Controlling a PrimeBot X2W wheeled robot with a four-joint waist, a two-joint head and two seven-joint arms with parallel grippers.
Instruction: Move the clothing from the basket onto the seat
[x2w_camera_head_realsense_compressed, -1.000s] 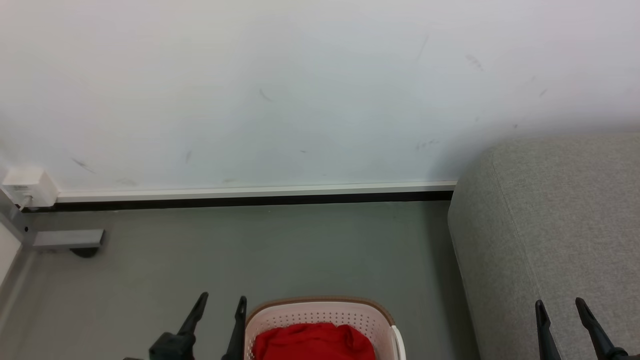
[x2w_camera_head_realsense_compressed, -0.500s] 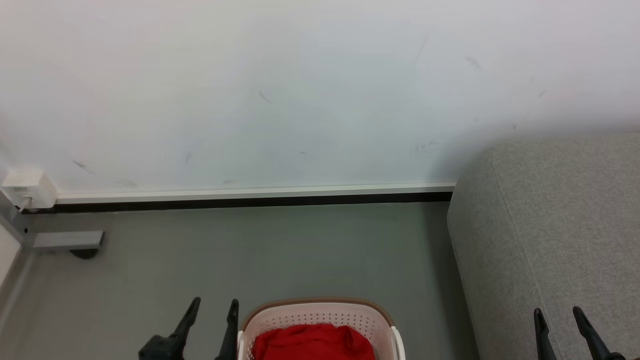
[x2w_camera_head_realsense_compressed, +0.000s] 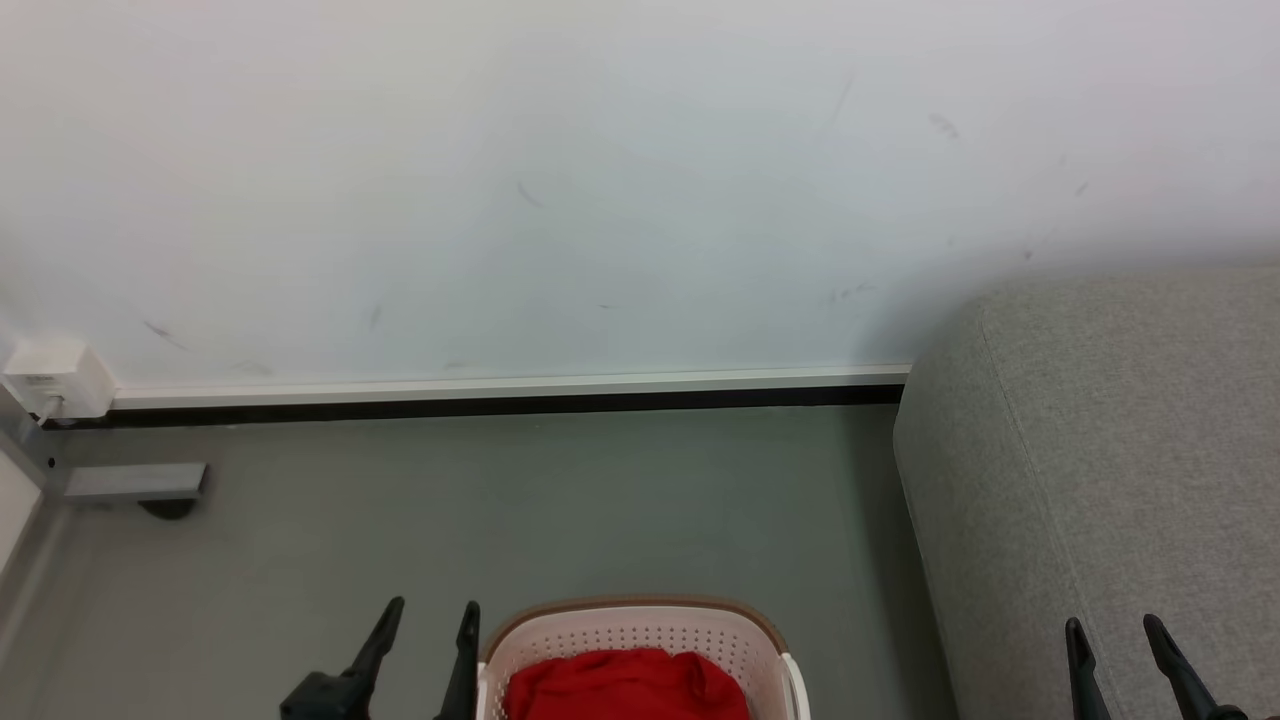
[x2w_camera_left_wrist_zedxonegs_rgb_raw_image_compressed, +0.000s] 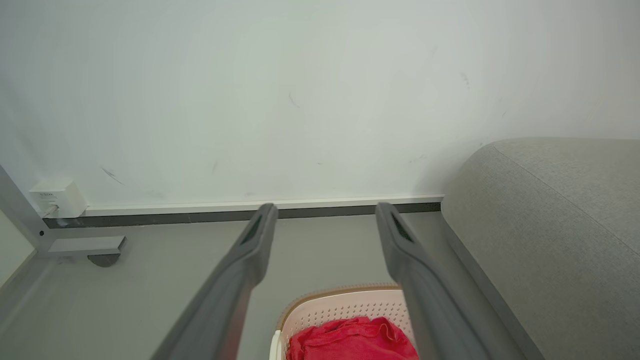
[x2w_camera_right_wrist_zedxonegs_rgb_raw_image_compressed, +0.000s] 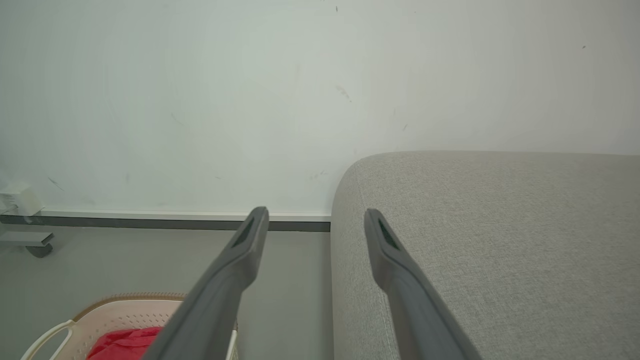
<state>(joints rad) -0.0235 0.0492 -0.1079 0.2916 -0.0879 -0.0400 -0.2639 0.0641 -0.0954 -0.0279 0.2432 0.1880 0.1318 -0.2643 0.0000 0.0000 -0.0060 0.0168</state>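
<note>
Both claws are spread wide, empty: left claw (x2w_camera_head_realsense_compressed: 432, 606) parked just beside the basket (x2w_camera_head_realsense_compressed: 640, 630), right claw (x2w_camera_head_realsense_compressed: 1112, 624) over the sofa (x2w_camera_head_realsense_compressed: 1120, 450). Red clothing (x2w_camera_head_realsense_compressed: 625, 685) is piled in the basket, nothing grabbed yet, so a reach down into it is probably called for.

One basket (x2w_camera_head_realsense_compressed: 640, 630), one clothing heap (x2w_camera_head_realsense_compressed: 620, 686), one seat (x2w_camera_head_realsense_compressed: 1130, 420), two claws (x2w_camera_head_realsense_compressed: 434, 605) (x2w_camera_head_realsense_compressed: 1112, 622)
</note>
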